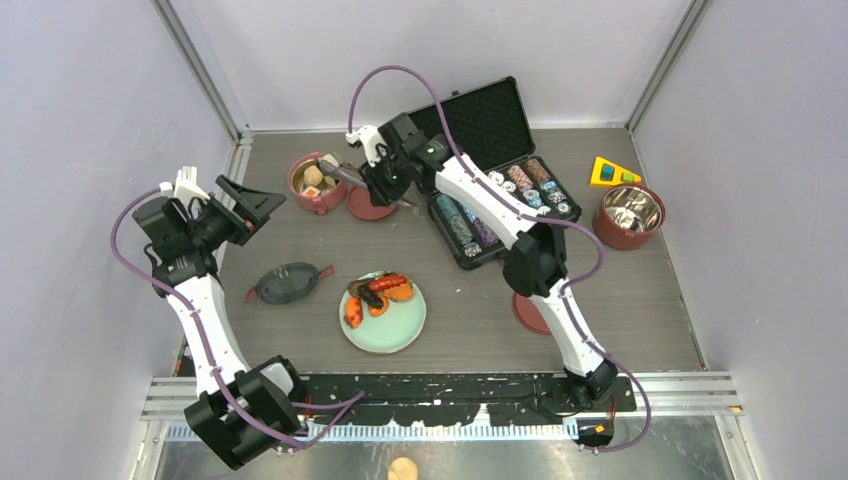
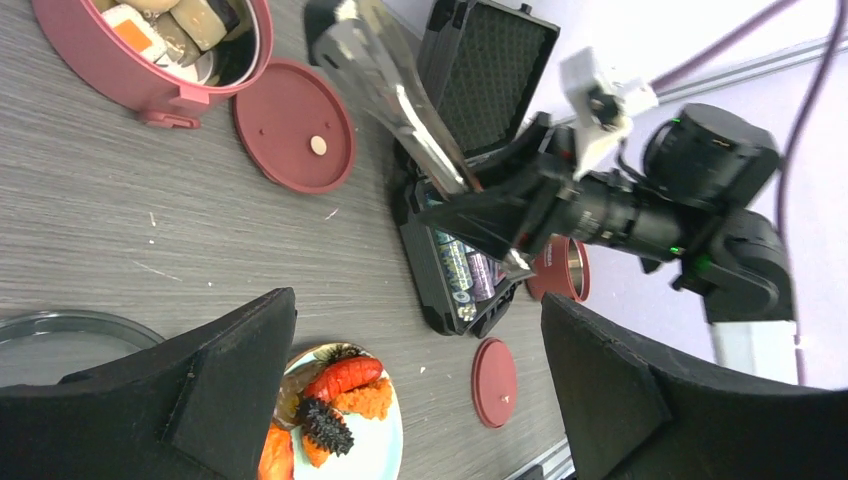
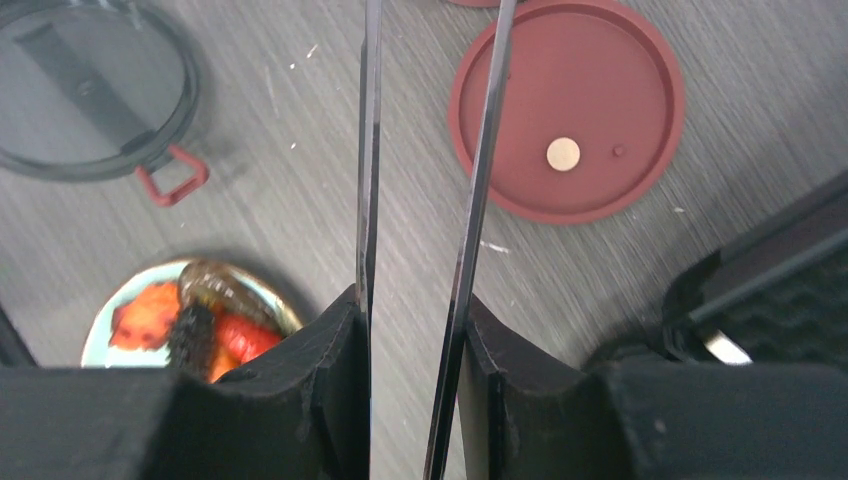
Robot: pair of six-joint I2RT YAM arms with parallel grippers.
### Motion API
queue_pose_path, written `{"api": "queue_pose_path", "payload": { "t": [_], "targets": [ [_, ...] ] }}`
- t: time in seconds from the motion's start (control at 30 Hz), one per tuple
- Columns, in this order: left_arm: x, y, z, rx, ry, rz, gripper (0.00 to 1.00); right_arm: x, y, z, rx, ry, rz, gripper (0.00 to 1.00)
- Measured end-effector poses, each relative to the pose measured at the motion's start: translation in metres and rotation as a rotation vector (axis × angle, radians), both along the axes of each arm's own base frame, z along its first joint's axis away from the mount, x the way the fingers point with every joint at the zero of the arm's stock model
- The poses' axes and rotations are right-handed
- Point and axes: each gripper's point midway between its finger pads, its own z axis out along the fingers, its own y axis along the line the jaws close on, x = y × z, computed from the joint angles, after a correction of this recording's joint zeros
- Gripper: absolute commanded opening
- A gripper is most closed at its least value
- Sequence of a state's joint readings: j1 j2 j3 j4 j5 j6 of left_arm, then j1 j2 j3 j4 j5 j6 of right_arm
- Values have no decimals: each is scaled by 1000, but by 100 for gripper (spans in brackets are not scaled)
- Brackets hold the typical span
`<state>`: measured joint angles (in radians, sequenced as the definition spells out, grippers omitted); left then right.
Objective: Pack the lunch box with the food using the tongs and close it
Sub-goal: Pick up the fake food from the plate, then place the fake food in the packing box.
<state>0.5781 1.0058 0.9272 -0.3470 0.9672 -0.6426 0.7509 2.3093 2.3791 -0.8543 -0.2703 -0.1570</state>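
My right gripper is shut on the silver tongs, one pad against each thin arm, and the arms stand apart. The tongs hang above the table beside a maroon lunch box bowl that holds white and beige food pieces. A flat red inner lid lies just right of that bowl. More food, orange-red bits and a dark spiky piece, sits on the pale green plate. The dark top lid lies left of the plate. My left gripper hovers open and empty at the left.
An open black case of poker chips stands behind the right arm. An empty steel-lined red bowl sits at the far right, with a yellow wedge behind it. A second red lid lies near the right arm's base.
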Motion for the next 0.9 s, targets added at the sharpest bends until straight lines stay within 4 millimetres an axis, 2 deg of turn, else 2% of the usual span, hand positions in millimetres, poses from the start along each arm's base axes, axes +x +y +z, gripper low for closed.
{"api": "queue_pose_path", "payload": {
  "t": [0.17, 0.33, 0.9],
  "targets": [
    [1, 0, 2, -2, -7, -1, 95, 19, 19, -32, 6, 28, -30, 26],
    [3, 1, -1, -5, -5, -3, 95, 29, 29, -46, 23, 32, -45, 27],
    [5, 2, -5, -9, -2, -3, 95, 22, 48, -80, 2, 46, -10, 30]
  ]
}}
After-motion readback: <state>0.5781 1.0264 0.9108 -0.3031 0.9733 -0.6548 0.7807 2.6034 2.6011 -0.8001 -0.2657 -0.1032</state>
